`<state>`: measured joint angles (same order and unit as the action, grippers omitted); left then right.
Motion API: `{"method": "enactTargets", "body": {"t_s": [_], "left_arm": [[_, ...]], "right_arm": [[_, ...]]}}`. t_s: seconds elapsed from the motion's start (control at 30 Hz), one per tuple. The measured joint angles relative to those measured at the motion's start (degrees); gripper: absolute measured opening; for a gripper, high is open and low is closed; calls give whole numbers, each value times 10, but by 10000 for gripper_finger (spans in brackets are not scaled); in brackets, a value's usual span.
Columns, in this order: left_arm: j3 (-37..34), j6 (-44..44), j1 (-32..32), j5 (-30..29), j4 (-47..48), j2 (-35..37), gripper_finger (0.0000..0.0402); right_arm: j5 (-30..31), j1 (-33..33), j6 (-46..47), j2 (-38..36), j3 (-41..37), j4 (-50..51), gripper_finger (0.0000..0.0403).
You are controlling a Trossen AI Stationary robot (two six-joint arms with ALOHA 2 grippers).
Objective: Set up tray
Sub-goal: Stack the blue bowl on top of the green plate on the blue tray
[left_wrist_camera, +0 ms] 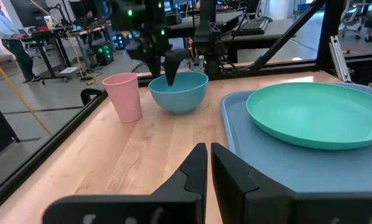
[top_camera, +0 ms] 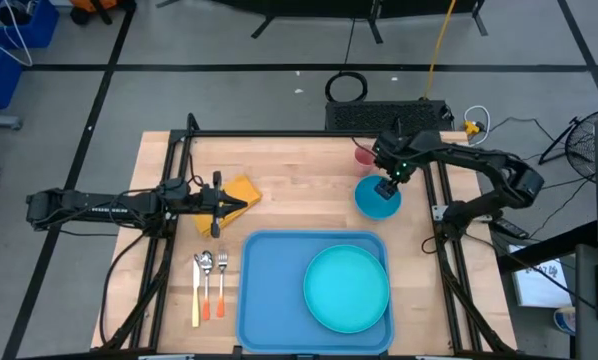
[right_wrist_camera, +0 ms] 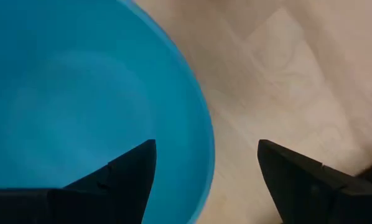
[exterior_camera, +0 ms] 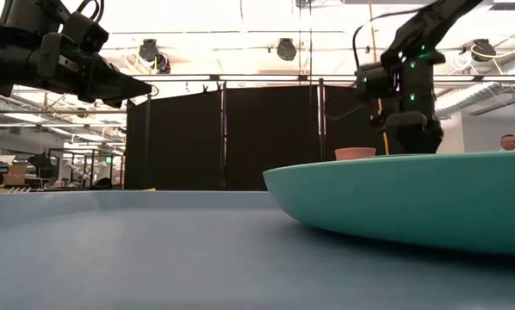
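The blue tray (top_camera: 269,300) lies at the table's near edge with the round turquoise plate (top_camera: 347,288) resting flat on it. A blue bowl (top_camera: 379,203) stands on the wood beyond the tray's far right corner, with a pink cup (top_camera: 363,155) behind it. My right gripper (right_wrist_camera: 204,168) hangs open over the bowl, pointing down. One finger (right_wrist_camera: 127,177) is inside the bowl's rim (right_wrist_camera: 201,134) and the other finger (right_wrist_camera: 298,180) outside it, with a gap on each side. My left gripper (left_wrist_camera: 208,165) is shut and raised above the table, beside a yellow napkin (top_camera: 244,190).
A fork, spoon and pale-handled knife (top_camera: 209,285) lie on the wood left of the tray. Black frame posts (top_camera: 174,200) run along both table sides. Bare wood stretches between the napkin and the bowl. A person (left_wrist_camera: 9,37) stands in the room beyond the table.
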<state>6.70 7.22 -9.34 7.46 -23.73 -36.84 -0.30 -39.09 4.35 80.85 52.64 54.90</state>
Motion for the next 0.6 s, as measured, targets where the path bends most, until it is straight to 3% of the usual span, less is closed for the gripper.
{"method": "enactTargets", "body": {"t_s": [0.27, 0.37, 0.6], "left_arm": [[0, 0, 0, 0, 5, 0, 26], [0, 0, 0, 0, 4, 0, 26], [0, 0, 0, -1, 4, 0, 26]], "right_arm": [[-1, 0, -23, 54, -28, -33, 232], [-3, 1, -26, 59, -28, -36, 189], [-7, 0, -41, 46, -27, -37, 46]]}}
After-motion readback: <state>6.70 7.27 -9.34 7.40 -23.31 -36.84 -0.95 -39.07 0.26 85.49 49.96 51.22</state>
